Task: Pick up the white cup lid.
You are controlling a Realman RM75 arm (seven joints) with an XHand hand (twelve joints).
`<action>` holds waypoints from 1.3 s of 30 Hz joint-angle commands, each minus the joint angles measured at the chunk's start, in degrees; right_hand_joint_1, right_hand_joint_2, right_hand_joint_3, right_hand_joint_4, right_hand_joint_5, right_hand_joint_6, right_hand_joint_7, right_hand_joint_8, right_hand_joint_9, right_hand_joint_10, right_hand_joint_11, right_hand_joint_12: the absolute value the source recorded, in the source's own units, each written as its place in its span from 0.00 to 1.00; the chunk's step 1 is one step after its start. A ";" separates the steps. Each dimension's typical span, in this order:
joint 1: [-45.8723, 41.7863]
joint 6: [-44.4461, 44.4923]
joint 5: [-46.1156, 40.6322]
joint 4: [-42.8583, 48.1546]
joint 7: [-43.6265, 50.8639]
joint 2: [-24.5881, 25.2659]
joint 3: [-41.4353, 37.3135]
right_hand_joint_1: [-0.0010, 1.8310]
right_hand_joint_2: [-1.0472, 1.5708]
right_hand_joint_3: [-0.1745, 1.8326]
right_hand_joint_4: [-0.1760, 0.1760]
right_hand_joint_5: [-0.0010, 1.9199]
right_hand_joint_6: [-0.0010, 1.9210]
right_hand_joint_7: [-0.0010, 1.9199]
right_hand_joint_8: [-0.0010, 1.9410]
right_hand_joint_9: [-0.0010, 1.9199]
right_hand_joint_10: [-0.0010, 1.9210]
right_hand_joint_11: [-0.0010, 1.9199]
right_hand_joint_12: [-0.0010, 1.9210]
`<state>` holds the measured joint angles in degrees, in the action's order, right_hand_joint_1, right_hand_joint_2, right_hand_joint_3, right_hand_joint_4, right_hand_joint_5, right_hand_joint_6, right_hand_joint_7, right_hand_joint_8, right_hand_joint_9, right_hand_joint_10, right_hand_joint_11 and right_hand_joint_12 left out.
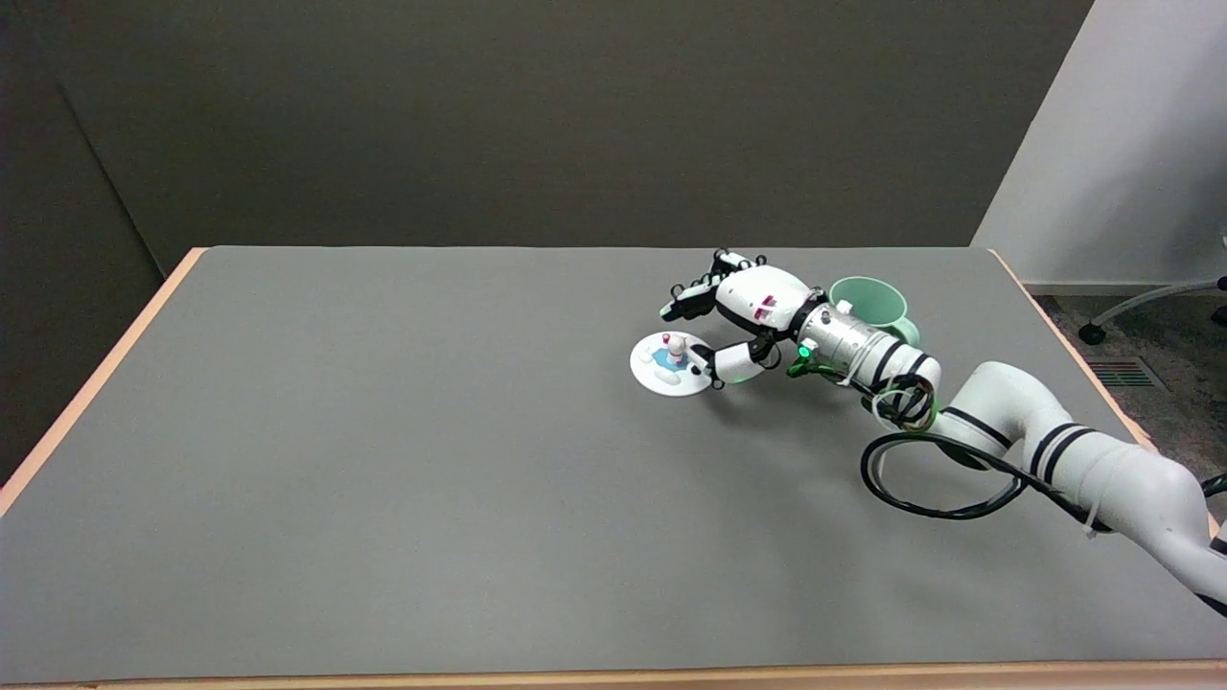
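White-and-black, the right hand (743, 316) hovers at the lid's two o'clock, fingers spread and holding nothing; the thumb reaches down to the near rim, though contact is unclear. The white cup lid (671, 365) lies flat on the grey table (383, 460), its little figure knob upright. A flat lid may skid away if the thumb shoves before the fingers close. At the hand's three o'clock stands a green cup (870, 302), behind the low, outstretched wrist.

White cup lid (670, 365), perhaps blue-patterned; green cup (868, 299).
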<state>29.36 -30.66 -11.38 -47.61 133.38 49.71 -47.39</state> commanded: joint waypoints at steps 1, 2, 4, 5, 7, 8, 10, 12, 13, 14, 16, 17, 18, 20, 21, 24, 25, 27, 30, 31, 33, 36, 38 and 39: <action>-1.17 0.23 -1.21 -0.03 -0.09 1.82 -0.37 0.38 0.70 0.50 0.75 0.35 0.09 0.38 0.12 0.27 0.36 0.00 0.63; -1.16 0.32 -1.21 -0.12 -0.09 1.90 -0.28 0.38 0.70 0.50 0.75 0.35 0.10 0.38 0.12 0.27 0.36 0.01 0.62; -0.91 1.52 -1.21 -0.57 -0.09 1.93 -0.13 0.39 0.72 0.45 0.76 0.35 0.11 0.38 0.13 0.27 0.36 0.00 0.63; -0.70 2.44 -1.16 -0.90 -0.09 1.93 -0.13 0.40 0.74 0.41 0.76 0.34 0.12 0.38 0.14 0.28 0.36 0.00 0.64; -0.39 4.22 -0.89 -1.47 -0.09 1.98 -0.13 0.40 0.74 0.41 0.77 0.35 0.13 0.38 0.14 0.28 0.35 0.01 0.64; -0.27 4.48 -0.79 -1.47 -0.09 2.01 -0.08 0.42 0.73 0.43 0.77 0.35 0.12 0.39 0.14 0.29 0.35 0.01 0.65; -0.04 4.54 -0.73 -1.47 -0.09 2.01 -0.05 0.42 0.73 0.43 0.78 0.35 0.12 0.39 0.14 0.29 0.36 0.01 0.65; 0.01 4.54 -0.73 -1.37 -0.09 2.06 0.03 0.42 0.73 0.43 0.78 0.35 0.12 0.39 0.14 0.29 0.37 0.01 0.66; 0.04 4.54 -0.73 -1.26 -0.09 2.09 0.03 0.42 0.73 0.43 0.78 0.35 0.13 0.39 0.14 0.29 0.37 0.01 0.66; 0.04 4.54 -0.73 -1.13 -0.09 2.09 0.03 0.42 0.73 0.43 0.78 0.35 0.13 0.39 0.14 0.29 0.37 0.01 0.66; 0.12 4.72 -0.73 -0.78 -0.09 2.09 0.03 0.42 0.73 0.43 0.79 0.35 0.13 0.39 0.14 0.29 0.37 0.01 0.66; 0.11 4.93 -0.73 -0.75 -0.09 2.09 0.03 0.42 0.73 0.43 0.79 0.35 0.13 0.39 0.14 0.29 0.37 0.01 0.66; 0.11 5.12 -0.73 -0.70 -0.09 2.09 -0.02 0.42 0.73 0.43 0.79 0.35 0.13 0.39 0.15 0.29 0.37 0.01 0.66; -0.02 5.18 -0.73 -0.67 -0.09 2.09 -0.15 0.42 0.73 0.43 0.80 0.36 0.13 0.39 0.15 0.29 0.37 0.01 0.66; -0.14 5.18 -0.73 -0.67 -0.09 2.09 -0.26 0.42 0.73 0.42 0.80 0.36 0.13 0.39 0.15 0.29 0.37 0.01 0.66; -0.29 5.18 -0.73 -0.60 -0.09 2.09 -0.45 0.42 0.73 0.42 0.80 0.36 0.13 0.39 0.15 0.29 0.37 0.01 0.66; -0.29 5.18 -0.73 -0.50 -0.10 2.04 -0.45 0.42 0.73 0.42 0.80 0.36 0.14 0.39 0.15 0.29 0.37 0.01 0.66; -0.28 5.18 -0.65 -0.23 -0.09 2.01 -0.45 0.42 0.73 0.43 0.81 0.36 0.14 0.39 0.15 0.29 0.37 0.01 0.66; -0.20 5.18 -0.65 0.33 -0.09 2.01 -0.45 0.39 0.70 0.49 0.82 0.37 0.13 0.39 0.15 0.29 0.37 0.02 0.64; -0.20 5.18 -0.65 0.51 -0.09 2.01 -0.45 0.39 0.70 0.49 0.81 0.37 0.13 0.39 0.16 0.29 0.37 0.02 0.64; -0.12 5.18 -0.65 0.82 -0.09 2.02 -0.45 0.40 0.70 0.49 0.81 0.37 0.14 0.39 0.16 0.29 0.37 0.03 0.64; -0.20 5.18 -0.65 0.93 -0.09 2.02 -0.45 0.40 0.70 0.49 0.81 0.37 0.14 0.39 0.16 0.29 0.37 0.03 0.64; -0.20 5.18 -0.65 0.93 -0.09 2.02 -0.45 0.40 0.70 0.49 0.81 0.37 0.14 0.39 0.16 0.29 0.37 0.03 0.64; -0.20 5.18 -0.65 0.88 -0.09 2.02 -0.45 0.40 0.70 0.49 0.80 0.37 0.14 0.39 0.16 0.29 0.37 0.03 0.64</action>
<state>29.13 -25.94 -12.11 -47.62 133.28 51.63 -47.69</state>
